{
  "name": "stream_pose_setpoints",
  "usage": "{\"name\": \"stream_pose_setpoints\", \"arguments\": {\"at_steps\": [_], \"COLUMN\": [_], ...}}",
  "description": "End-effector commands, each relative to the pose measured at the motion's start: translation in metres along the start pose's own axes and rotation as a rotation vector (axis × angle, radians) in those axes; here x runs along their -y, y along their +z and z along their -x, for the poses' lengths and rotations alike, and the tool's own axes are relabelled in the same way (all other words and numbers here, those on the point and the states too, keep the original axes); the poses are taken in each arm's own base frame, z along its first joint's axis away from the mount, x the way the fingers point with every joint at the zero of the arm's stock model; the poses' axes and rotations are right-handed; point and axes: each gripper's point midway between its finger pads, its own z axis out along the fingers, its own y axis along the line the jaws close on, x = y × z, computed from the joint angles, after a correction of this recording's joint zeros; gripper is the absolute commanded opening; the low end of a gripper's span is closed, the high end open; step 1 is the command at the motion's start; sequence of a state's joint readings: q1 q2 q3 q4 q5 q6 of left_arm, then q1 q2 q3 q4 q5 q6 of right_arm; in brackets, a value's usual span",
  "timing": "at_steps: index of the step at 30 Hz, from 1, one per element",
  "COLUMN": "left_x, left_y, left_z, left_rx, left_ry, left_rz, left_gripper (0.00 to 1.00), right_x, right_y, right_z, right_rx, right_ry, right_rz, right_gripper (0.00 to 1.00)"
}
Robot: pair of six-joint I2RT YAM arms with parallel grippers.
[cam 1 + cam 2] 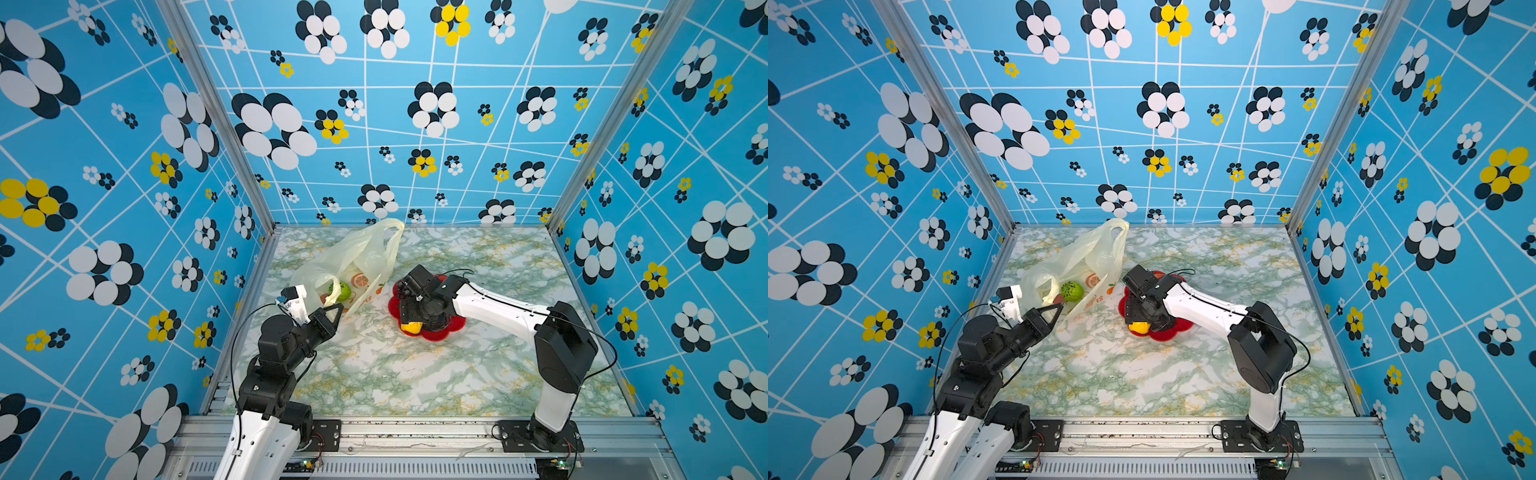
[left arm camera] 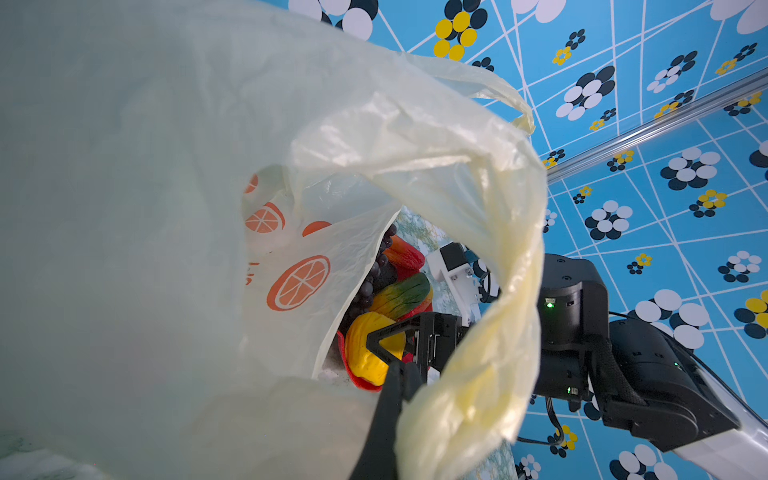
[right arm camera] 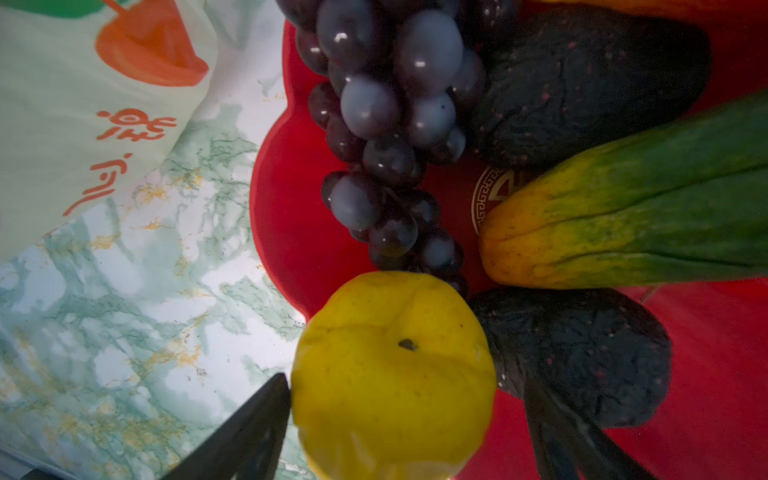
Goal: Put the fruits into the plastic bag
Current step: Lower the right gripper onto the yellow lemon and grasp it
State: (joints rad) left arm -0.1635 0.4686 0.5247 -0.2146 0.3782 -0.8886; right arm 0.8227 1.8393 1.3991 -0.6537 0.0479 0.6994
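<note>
Yellow fruit (image 3: 395,374) fills the near end of the right wrist view. My right gripper (image 3: 409,382) stands wide open astride it, one finger just at its skin and the other apart from it, against the nearer avocado (image 3: 582,357). Nothing is clamped yet.

The fruit sits at the rim of the red dish (image 1: 457,326), near the centre in both top views. I judge it a light, stiff toy with a smooth, rounded skin (likely to squirt out of a skewed pinch), so I would close across its widest middle.

Counting the dish:
- one yellow fruit
- one bunch of grapes (image 3: 390,124)
- two avocados, the second avocado (image 3: 590,75) lying beside the grapes
- one papaya (image 3: 644,208)
- one red-orange piece (image 2: 405,255)

One green ball (image 1: 343,291) already lies in the single plastic bag (image 1: 357,257), left of centre. My left gripper (image 1: 337,311) is pinched shut on the bag's near edge, holding the mouth up. The film looks thin and floppy, so I expect it to sag. Both rest on the marbled table (image 1: 395,374).
</note>
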Motion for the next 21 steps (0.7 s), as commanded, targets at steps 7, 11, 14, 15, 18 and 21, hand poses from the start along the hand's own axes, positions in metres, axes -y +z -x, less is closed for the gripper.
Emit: {"name": "stream_pose_setpoints", "arguments": {"at_steps": [7, 11, 14, 15, 18, 21], "left_x": [-0.003, -0.003, -0.003, -0.003, -0.003, -0.002], "left_y": [-0.001, -0.001, -0.001, -0.001, 0.0, 0.0], "left_z": [0.0, 0.001, 0.001, 0.002, 0.001, 0.003], "left_rx": [0.008, 0.009, 0.008, 0.01, 0.008, 0.01], "left_ry": [0.025, 0.027, 0.027, 0.027, 0.027, 0.026], "left_rz": [0.008, 0.007, 0.008, 0.009, 0.009, 0.006], "left_gripper": [0.0, 0.0, 0.0, 0.0, 0.0, 0.0], "right_x": [-0.004, -0.007, -0.006, -0.007, -0.007, -0.008], "right_y": [0.009, 0.009, 0.005, 0.003, -0.004, -0.01], "right_z": [0.003, 0.004, 0.006, 0.007, 0.01, 0.012], "right_rx": [0.001, -0.001, 0.011, 0.021, 0.047, 0.068], "right_ry": [-0.019, -0.024, -0.022, -0.023, -0.03, -0.036], "right_rz": [-0.017, -0.007, -0.004, 0.0, 0.015, 0.025], "right_gripper": [0.79, 0.7, 0.64, 0.63, 0.57, 0.48]}}
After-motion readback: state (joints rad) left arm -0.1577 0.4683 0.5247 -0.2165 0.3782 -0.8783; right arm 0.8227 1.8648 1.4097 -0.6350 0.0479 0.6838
